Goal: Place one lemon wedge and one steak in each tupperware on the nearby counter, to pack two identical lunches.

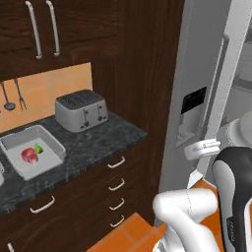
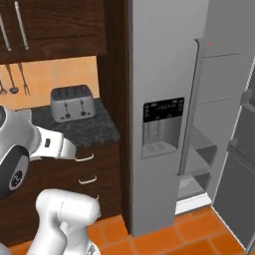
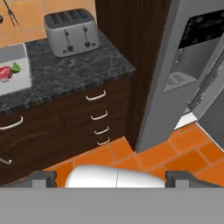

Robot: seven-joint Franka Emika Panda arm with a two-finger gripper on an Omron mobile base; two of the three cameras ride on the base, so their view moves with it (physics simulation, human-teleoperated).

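Orange floor tiles (image 3: 192,155) lie nearest, under the gripper (image 3: 111,175), whose fingertips stand wide apart with nothing between them. Beyond rises the counter (image 1: 93,142) over dark drawers (image 1: 115,184). On its left sits one tupperware (image 1: 49,140), already holding a red steak (image 1: 28,155) touching a green lemon wedge (image 1: 38,147). Farther back stands the toaster (image 1: 81,110); the fridge (image 2: 164,99) is to the right. Steak looks soft and slick, probably best pinched across its middle; wedges seem light and squashy.
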